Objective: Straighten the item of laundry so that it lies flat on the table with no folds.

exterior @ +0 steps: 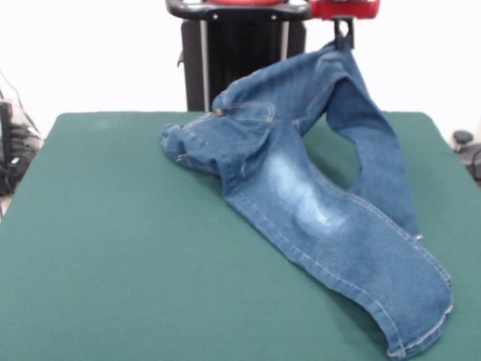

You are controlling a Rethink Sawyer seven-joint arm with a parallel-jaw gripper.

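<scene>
claw (344, 35) pinched tight on a raised fold of jeans (316, 203), legs draped to table (113, 248)

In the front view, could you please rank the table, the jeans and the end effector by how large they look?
1. The table, filling most of the picture.
2. The jeans, lifted at one part and draped across the table.
3. The end effector, only a small part showing at the top edge, so its true size is unsure.

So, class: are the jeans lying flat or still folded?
Neither: the jeans hang lifted from the gripper, waistband bunched on the table.
</scene>
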